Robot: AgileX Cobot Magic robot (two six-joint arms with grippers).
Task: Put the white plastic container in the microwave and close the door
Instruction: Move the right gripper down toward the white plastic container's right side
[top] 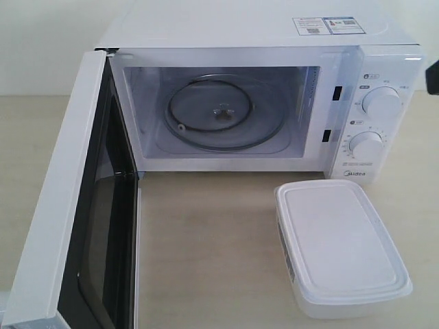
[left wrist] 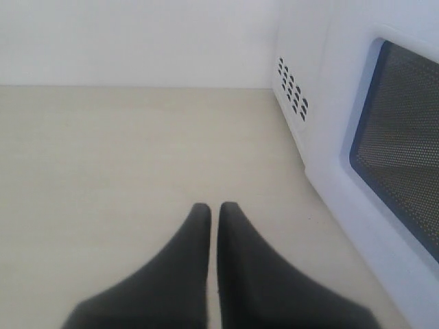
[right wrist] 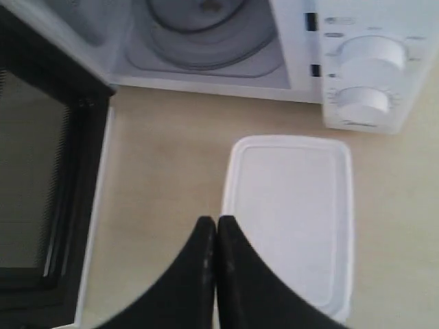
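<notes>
The white plastic container [top: 339, 240] stands lidded on the table in front of the microwave [top: 240, 27], below its dial panel. The door [top: 62, 205] is swung wide open to the left, and the cavity with its glass turntable [top: 219, 113] holds nothing else. My right gripper [right wrist: 217, 219] is shut and empty, hovering over the table at the container's [right wrist: 288, 212] long left edge and facing the cavity. My left gripper [left wrist: 214, 205] is shut on nothing. It hangs over bare table on the outer side of the open door [left wrist: 343, 137]. Neither gripper's fingers show in the exterior view.
Two round dials [top: 381, 103] sit on the microwave's right panel. The open door takes up the left of the table down to the front edge. Vent holes [left wrist: 293, 86] mark the microwave's side wall. A dark part [top: 433, 75] pokes in at the right edge.
</notes>
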